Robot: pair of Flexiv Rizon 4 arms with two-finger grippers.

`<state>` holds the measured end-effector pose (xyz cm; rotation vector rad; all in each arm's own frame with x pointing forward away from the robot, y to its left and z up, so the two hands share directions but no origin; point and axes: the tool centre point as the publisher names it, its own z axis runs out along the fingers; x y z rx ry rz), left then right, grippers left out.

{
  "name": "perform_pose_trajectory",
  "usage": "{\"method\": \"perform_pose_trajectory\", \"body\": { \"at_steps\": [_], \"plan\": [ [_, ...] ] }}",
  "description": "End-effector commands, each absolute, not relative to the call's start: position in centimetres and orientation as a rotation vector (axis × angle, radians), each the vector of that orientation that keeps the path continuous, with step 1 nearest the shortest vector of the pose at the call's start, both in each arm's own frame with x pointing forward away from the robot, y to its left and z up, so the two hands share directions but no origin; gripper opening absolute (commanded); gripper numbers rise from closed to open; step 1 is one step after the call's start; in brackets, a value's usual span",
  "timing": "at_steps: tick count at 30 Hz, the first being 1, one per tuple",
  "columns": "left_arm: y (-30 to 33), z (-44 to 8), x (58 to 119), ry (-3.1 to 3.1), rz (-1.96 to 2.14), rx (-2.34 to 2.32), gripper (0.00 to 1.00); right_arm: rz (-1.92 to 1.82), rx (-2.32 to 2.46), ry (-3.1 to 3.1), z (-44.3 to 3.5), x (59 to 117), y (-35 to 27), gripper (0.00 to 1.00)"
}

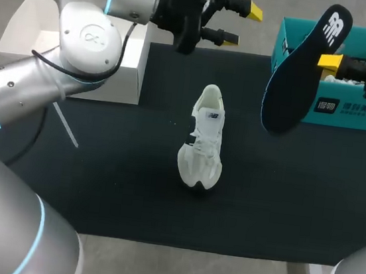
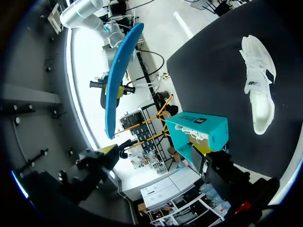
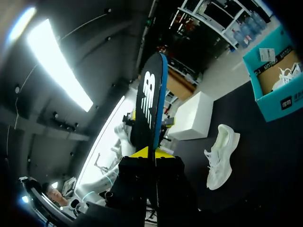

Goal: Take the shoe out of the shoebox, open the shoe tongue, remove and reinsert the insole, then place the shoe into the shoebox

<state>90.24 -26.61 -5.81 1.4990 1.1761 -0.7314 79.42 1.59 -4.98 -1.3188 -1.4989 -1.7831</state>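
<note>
Teal shoebox, white box, dark insole: one of each; white shoes: two.

Table taken from above and behind by head view, whole top covered. Left wrist view set far left, faced right. Right wrist view set far right, faced left, seemingly tilted up, insole close. Shoe and teal shoebox shared by all.

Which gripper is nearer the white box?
Left. The left gripper hangs beside the white box; the right gripper holds the insole across the mat, by the teal shoebox.
</note>
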Motion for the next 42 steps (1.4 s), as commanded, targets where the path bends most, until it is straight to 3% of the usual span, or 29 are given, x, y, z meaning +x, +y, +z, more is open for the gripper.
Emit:
{"method": "perform_pose_trajectory", "body": {
  "at_steps": [1, 36, 39, 42],
  "plan": [
    [-26.4, -6.0, 89.6, 1.12, -0.775, 1.447, 1.0, -1.691, -1.245, -1.544, -5.1, 83.5, 1.6, 0.0],
    [-30.2, -7.6, 86.2, 1.008, -0.881, 1.383, 1.0, -0.968, -1.195, -1.731, -7.2, 91.5, 5.4, 0.0],
    [-30.6, -7.8, 86.3, 1.019, -0.9, 1.352, 0.84, -0.943, -1.205, -1.737, -7.4, 91.7, 5.8, 0.0],
    [-30.8, -7.9, 86.3, 1.021, -0.915, 1.34, 0.49, -0.924, -1.212, -1.748, -7.7, 91.8, 5.9, 0.0]
  ]
}}
